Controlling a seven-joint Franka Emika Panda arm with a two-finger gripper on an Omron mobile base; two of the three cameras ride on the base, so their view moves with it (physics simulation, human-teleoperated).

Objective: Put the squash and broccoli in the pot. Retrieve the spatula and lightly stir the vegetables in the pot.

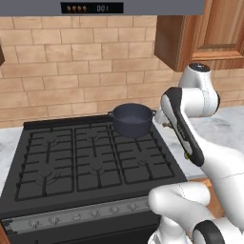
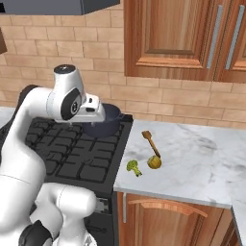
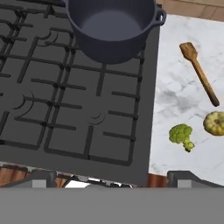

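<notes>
The gripper [image 3: 112, 177] hangs above the front edge of the stove [image 3: 65, 100], looking down on it; its two finger tips [image 3: 41, 177] stand far apart at the bottom of the hand view, spread wide with nothing between them.

From the gripper, the pot [image 3: 111, 28] sits at 12 o'clock, on the back right burner of the black grates. Its dark blue-grey bowl is bare inside, and one loop handle [image 3: 160, 16] pokes toward the counter. In the left base view the pot [image 1: 132, 119] stands near the back right corner of the stove, just left of the white arm [image 1: 183, 126]; in the right base view the pot [image 2: 108, 122] is partly hidden behind the arm's wrist.

At about 2 o'clock from the gripper, on the marble counter [image 3: 183, 94] right of the stove, lies the broccoli [image 3: 181, 135], a small green floret near the counter's front edge. The squash [image 3: 215, 123], a pale yellow ribbed lump, lies just beside it further right, apart from it. The spatula [image 3: 200, 74] lies beyond them, at 1 o'clock, its broad end toward the wall and its thin dark end pointing at the squash. In the right base view the broccoli [image 2: 133, 166], squash [image 2: 154, 162] and spatula [image 2: 150, 142] form a small group near the stove's right edge, the spatula's lower tip close to or touching the squash.

The counter is white marble with grey veins over a wooden drawer front [image 2: 168, 211]. Behind runs a tan brick wall [image 1: 71, 62], with wooden wall cabinets [image 2: 182, 38] above the counter. A hood over the stove carries a dark panel [image 1: 91, 7] with small orange marks and digits too small for me to read with certainty.
</notes>
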